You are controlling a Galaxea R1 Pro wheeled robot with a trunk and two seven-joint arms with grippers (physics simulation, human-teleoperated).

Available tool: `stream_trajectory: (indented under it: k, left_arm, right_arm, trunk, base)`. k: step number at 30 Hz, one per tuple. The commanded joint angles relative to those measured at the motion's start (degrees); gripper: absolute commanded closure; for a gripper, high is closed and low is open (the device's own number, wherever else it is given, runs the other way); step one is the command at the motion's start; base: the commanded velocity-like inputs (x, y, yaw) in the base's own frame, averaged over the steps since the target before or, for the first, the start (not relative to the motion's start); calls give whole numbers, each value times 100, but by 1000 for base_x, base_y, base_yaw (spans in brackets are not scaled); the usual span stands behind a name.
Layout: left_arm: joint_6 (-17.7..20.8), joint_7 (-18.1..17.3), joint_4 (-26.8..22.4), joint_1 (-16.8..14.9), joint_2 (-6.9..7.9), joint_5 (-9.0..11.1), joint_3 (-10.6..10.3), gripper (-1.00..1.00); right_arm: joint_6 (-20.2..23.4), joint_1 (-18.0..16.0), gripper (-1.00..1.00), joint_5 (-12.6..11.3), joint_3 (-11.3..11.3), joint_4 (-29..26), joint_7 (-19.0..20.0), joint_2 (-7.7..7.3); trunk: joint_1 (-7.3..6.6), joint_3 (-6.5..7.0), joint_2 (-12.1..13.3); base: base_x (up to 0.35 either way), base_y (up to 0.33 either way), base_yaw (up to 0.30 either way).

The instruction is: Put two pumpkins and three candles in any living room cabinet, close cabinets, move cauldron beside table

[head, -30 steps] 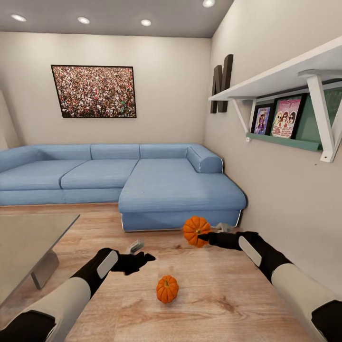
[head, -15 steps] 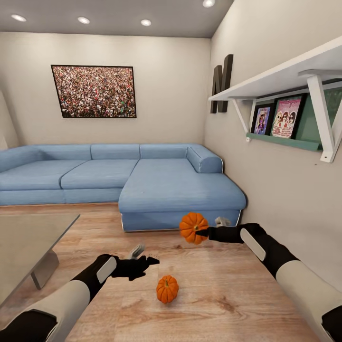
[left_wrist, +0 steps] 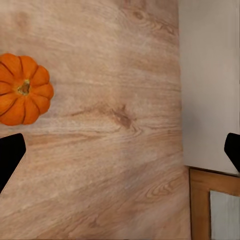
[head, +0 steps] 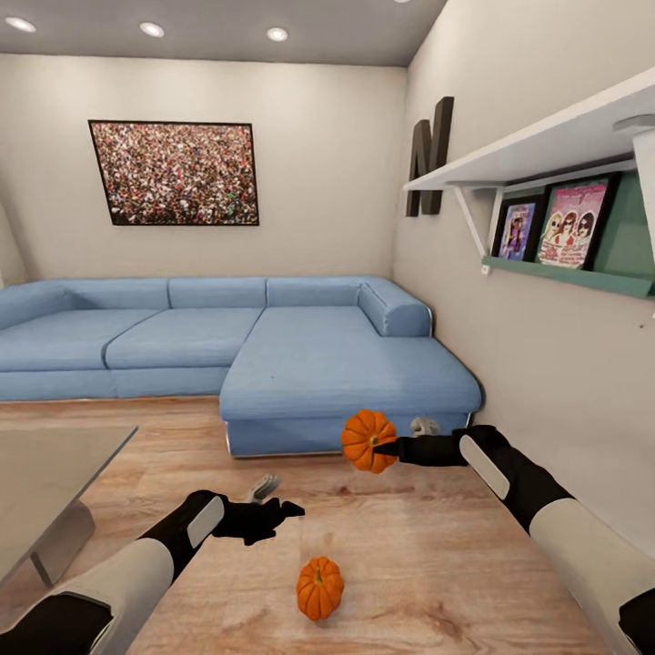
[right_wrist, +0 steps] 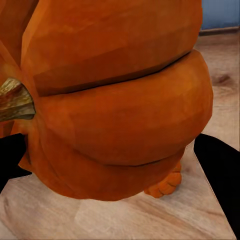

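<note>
The right gripper (head: 389, 448) is clamped on a pumpkin (head: 367, 440), holding it in the air in front of the blue sofa (head: 273, 355). In the right wrist view that pumpkin (right_wrist: 115, 100) looms huge, stem sideways, with a dark finger on each side. The left gripper (head: 277, 498) is spread wide and holds nothing, hovering over the wooden floor (head: 409, 555). A second pumpkin (head: 319, 589) sits upright on that wood, nearer the robot. The left wrist view shows this pumpkin (left_wrist: 22, 89) from above, partly cut off, with only the dark fingertips (left_wrist: 10, 155) visible. A grey table (head: 45, 464) is cropped at the left.
</note>
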Motion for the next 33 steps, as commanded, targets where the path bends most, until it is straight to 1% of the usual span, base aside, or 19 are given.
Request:
stream_trajectory:
  k: [1, 3, 6, 10, 15, 21, 23, 25, 27, 29, 30, 33]
  left_arm:
    - [13, -18, -4, -2, -3, -2, -17, -100]
    - [9, -21, -5, -4, -34, -15, -20, -100]
    - [10, -29, -10, -3, -99, -100, -20, -100]
    - [15, -50, -12, -2, -162, -126, -16, -100]
    - [14, -59, -12, -3, -185, -144, -24, -100]
    - [8, -51, -12, -4, -182, -304, -25, -100]
    - [7, -51, -12, -2, -184, -310, -25, -100]
    - [7, -51, -12, -2, -182, -378, -25, -100]
    - [7, -51, -12, -1, -184, -519, -20, -100]
    - [-6, -51, -12, -2, -187, -595, -18, -100]
    - [-83, -53, -12, -1, -189, -638, -17, -100]
    - [-304, -58, -12, -2, -190, -677, -19, -100]
  right_arm:
    - [14, -6, 100, -25, 16, -4, 11, -4]
    - [16, -6, 100, -27, 19, 0, 8, -3]
    - [15, -6, 100, -24, 26, -1, -4, -3]
    - [15, -6, 100, -28, 28, -1, -2, -3]
    - [8, -6, 100, -23, 15, -1, 2, -3]
    - [14, -6, 100, -20, 20, 1, 0, -3]
    - [12, -6, 100, -21, 20, 0, 0, -3]
    - [-6, -2, 100, -27, 20, 0, 0, -3]
    - [-22, 1, 100, -26, 20, -2, 0, -3]
    - [-29, 2, 100, -27, 20, 0, 0, -3]
    - [-32, 2, 100, -28, 20, 2, 0, -3]
    - [-35, 3, 100, -27, 20, 3, 0, -3]
  trunk:
    - [2, -6, -3]
    - [2, -6, -3]
    - [2, -6, -3]
    - [2, -6, -3]
    - [15, -117, -9]
    - [31, -250, -17]
    - [36, -294, -20]
    - [41, -339, -23]
    - [46, -383, -25]
    - [51, -427, -28]
    - [54, -449, -30]
    - [61, -516, -34]
  base:
    - [324, 0, 0]
    - [188, 0, 0]
    - [40, 0, 0]
    - [8, 0, 0]
    - [1, 0, 0]
    - [0, 0, 0]
    - [0, 0, 0]
    - [0, 0, 0]
    - [0, 0, 0]
    - [0, 0, 0]
    - [0, 0, 0]
    - [0, 0, 0]
